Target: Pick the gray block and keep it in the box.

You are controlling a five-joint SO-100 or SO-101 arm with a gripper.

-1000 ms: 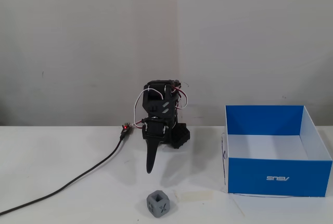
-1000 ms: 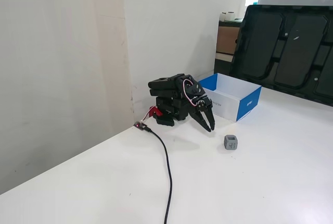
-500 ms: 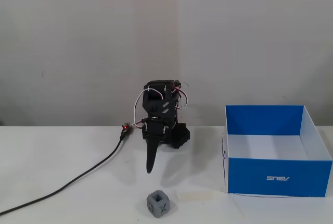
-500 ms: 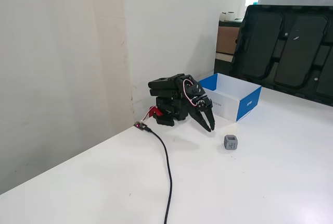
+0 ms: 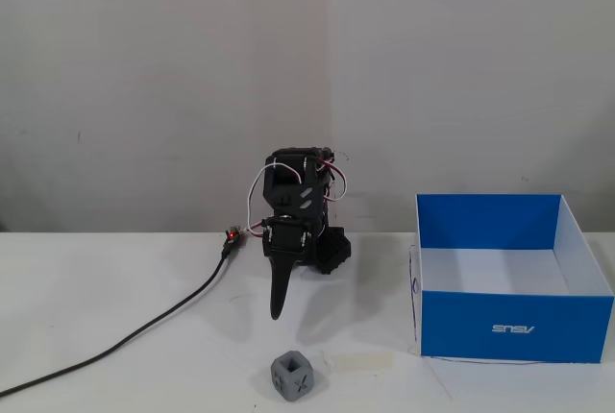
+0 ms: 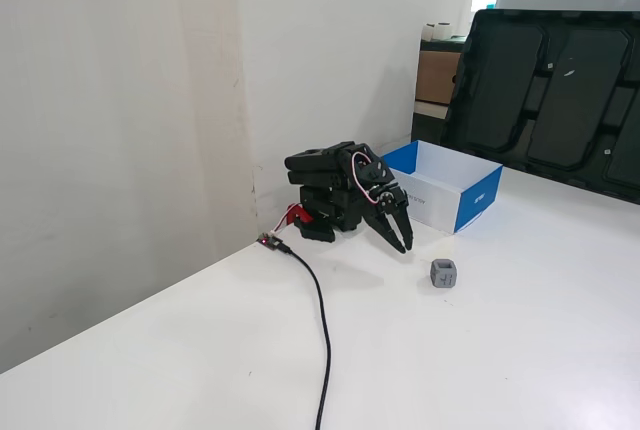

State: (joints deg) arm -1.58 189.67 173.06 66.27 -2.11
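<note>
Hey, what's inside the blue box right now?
Nothing visible: the box shows only its bare white floor and walls. The gray block sits outside on the table, and the hand hangs apart from both. The front wall hides the floor strip just behind it.

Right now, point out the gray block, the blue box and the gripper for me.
gray block point(image 5: 292, 376): a fixed view, front face with the X mark.
blue box point(image 5: 515, 327): a fixed view, blue front wall by the logo.
gripper point(image 6: 403, 243): a fixed view, between its fingertips.
</note>
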